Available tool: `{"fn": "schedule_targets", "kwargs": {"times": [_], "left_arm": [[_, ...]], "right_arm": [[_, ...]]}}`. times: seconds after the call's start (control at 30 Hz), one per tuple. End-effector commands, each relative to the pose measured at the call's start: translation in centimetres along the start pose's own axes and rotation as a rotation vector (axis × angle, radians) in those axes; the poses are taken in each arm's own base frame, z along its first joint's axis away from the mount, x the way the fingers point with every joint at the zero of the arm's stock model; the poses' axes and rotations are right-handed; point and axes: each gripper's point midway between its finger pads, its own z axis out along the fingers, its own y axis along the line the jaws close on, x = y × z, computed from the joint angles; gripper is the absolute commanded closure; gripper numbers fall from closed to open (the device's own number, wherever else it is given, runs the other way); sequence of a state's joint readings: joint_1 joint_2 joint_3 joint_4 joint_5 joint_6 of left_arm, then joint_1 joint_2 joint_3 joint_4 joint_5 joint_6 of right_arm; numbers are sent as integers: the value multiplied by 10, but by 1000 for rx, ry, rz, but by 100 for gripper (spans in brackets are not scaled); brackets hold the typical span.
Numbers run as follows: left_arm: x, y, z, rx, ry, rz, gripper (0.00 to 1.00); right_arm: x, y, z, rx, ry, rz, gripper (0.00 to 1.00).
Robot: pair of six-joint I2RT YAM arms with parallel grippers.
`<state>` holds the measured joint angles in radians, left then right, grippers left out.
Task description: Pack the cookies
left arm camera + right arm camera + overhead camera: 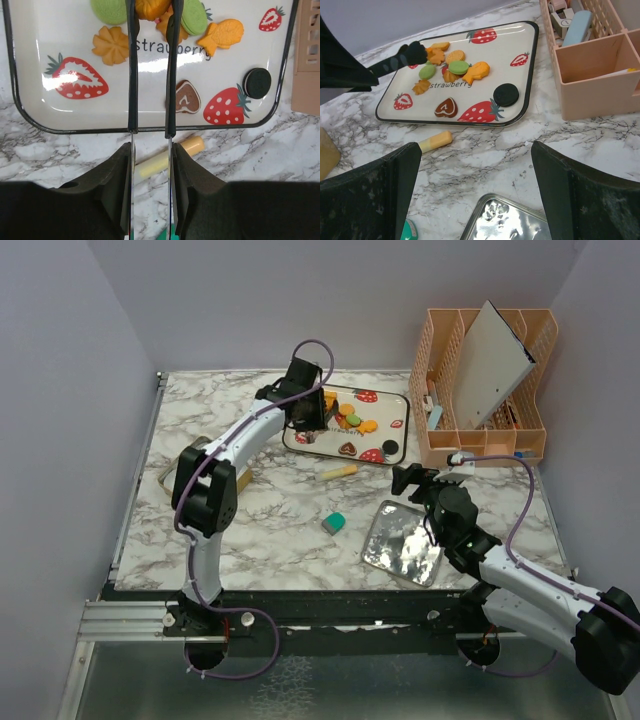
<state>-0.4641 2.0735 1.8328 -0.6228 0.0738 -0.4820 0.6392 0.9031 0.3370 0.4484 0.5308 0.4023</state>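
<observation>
The cookies [355, 420] lie on a white strawberry-print tray [30, 117] at the back of the table. Among them are a green round one [107, 10], an orange flower [111, 45], a brown heart [187, 97] and a black round one [257, 82]. My left gripper [150, 150] is shut on a pair of thin black-tipped tongs [133, 75]. The tong tips pinch an orange cookie [150, 7] at the tray's far side. My right gripper [475, 165] stands wide open over the bare marble near a silver tin [505, 220], holding nothing.
A yellow stick [338, 472] lies just in front of the tray and a small teal block [334, 523] nearer me. A peach organiser basket [480, 390] with a grey board stands at the back right. A tan thing [170, 475] is partly hidden behind the left arm.
</observation>
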Motion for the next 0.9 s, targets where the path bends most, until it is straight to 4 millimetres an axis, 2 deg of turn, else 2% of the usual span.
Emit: {"fn": "schedule_targets", "kwargs": {"times": [0.0,0.13,0.4,0.6,0.87], "left_arm": [[-27,-7,-47,18,-137,28,95],[-18,1,-71,2,-155,34,96],[-1,33,-121,-77,-225,21,100],[15,70,-163,-153,-266,-8,100],[42,123,-202,-254,-235,-51,100]], "right_arm": [[1,-6,1,22,-12,-3,0],[1,-6,1,21,-13,-2,0],[1,-5,1,16,-10,-1,0],[1,-4,1,8,-10,-1,0],[4,-2,2,2,-2,-4,0]]}}
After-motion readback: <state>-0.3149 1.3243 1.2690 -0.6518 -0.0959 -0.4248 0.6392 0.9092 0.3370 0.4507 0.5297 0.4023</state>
